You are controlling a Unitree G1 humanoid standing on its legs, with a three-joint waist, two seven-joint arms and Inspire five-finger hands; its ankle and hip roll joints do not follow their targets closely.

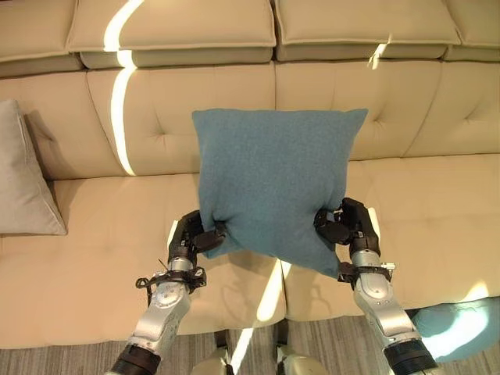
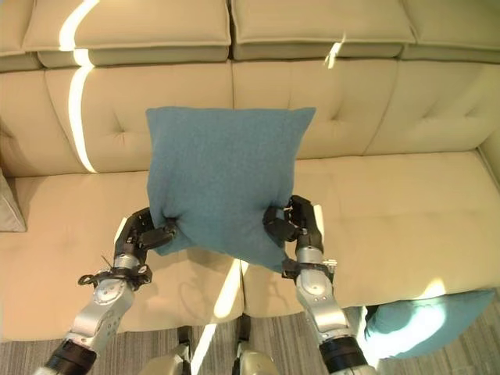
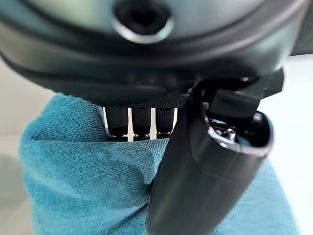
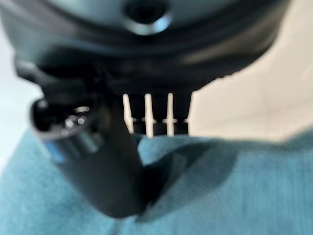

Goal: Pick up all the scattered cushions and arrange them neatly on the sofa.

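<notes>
A beige tufted sofa [image 1: 94, 281] spans the view, crossed by streaks of sunlight, with grey striped floor [image 1: 258, 344] along its front. A grey cushion [image 1: 23, 183] leans at its left end. Another teal cushion [image 2: 418, 316] lies on the floor. The square teal cushion [image 1: 273, 183] is held upright above the seat, left hand [image 1: 191, 234] and right hand [image 1: 348, 223] pinching its lower corners, fingers [image 3: 142, 120] behind, thumbs in front.

Matt woven-cloth cushion [image 1: 269, 180]; smooth tufted sofa [image 1: 437, 203]
</notes>
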